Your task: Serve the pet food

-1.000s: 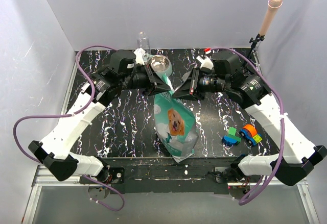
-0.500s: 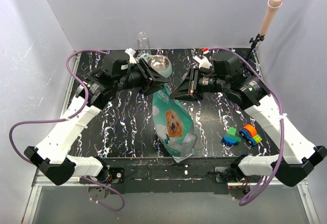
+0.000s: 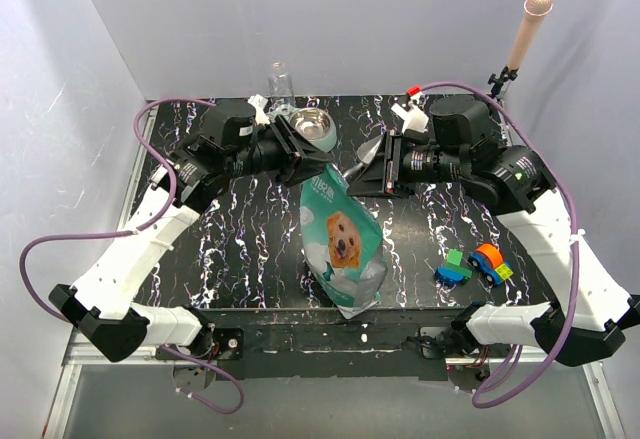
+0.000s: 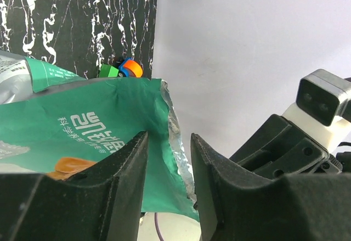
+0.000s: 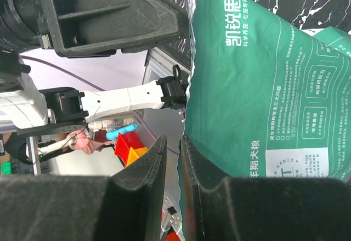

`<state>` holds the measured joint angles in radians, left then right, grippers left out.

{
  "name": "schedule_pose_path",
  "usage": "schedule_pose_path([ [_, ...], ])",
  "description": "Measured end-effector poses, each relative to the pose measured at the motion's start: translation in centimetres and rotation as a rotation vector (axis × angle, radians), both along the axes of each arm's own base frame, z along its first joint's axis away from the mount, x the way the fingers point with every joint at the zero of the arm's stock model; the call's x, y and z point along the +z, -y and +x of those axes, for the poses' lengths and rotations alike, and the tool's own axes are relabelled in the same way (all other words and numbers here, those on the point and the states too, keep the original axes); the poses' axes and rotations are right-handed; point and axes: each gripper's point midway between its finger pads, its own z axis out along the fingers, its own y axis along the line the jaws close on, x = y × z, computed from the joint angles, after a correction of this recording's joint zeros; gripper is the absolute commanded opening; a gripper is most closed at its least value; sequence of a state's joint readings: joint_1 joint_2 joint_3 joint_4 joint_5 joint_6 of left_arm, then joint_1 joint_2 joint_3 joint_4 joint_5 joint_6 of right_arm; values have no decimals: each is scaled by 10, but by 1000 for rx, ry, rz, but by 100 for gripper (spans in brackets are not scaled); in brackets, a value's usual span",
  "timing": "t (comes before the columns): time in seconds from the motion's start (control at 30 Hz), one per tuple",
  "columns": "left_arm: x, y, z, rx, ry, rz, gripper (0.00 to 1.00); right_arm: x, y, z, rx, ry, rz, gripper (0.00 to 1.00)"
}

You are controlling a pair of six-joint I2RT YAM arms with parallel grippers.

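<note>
Top external view: the teal-and-white foil-lined bag with a golden retriever printed on it [image 3: 342, 244] stands mid-table, its top leaning toward the shiny steel bowl in a mint-green holder [image 3: 313, 124].

- Change: a second ago both grippers met at the bag's top, right beside the bowl. The left gripper [image 3: 322, 166] has since opened wider but barely moved. The right gripper [image 3: 353, 180] is still at the bag's top, shifted only slightly. The bag's top has come slightly nearer with them.
- Left wrist view: fingers [image 4: 118, 191] spread, with a clear gap. The bag's torn, silver-lined edge shows through the gap, and nothing looks pinched. This gripper was clamped a second ago, so it has let go.
- Right wrist view: fingers [image 5: 140, 197] stand close together with only a thin slit between them. The bag's edge runs down to that slit. I cannot tell whether it is nipped there or only beside it.
- Pet food: no brown kibble shows anywhere. I judge it is all inside the bag, and I see no pellets in the bowl.
- Reading: this looks like a re-grip while the mouth is being worked open, with pouring not yet begun.
- Writing: large white characters on the bag's back read 凯锐思. Panels of Chinese print below them are too small to read.
- Also present: small coloured toy blocks [image 3: 475, 264] on the black marbled table [image 3: 240, 249].
</note>
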<state>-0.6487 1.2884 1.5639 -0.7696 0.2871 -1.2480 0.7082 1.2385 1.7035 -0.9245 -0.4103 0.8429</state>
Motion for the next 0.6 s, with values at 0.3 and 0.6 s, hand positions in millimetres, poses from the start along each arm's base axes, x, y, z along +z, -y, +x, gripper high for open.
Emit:
schedule_pose_path([
  [0.3, -5, 0, 4, -15, -10, 7, 42, -11, 8, -2, 4, 11, -60, 22],
  [0.6, -4, 0, 4, -21, -8, 1, 43, -7, 11, 2, -6, 47, -84, 24],
])
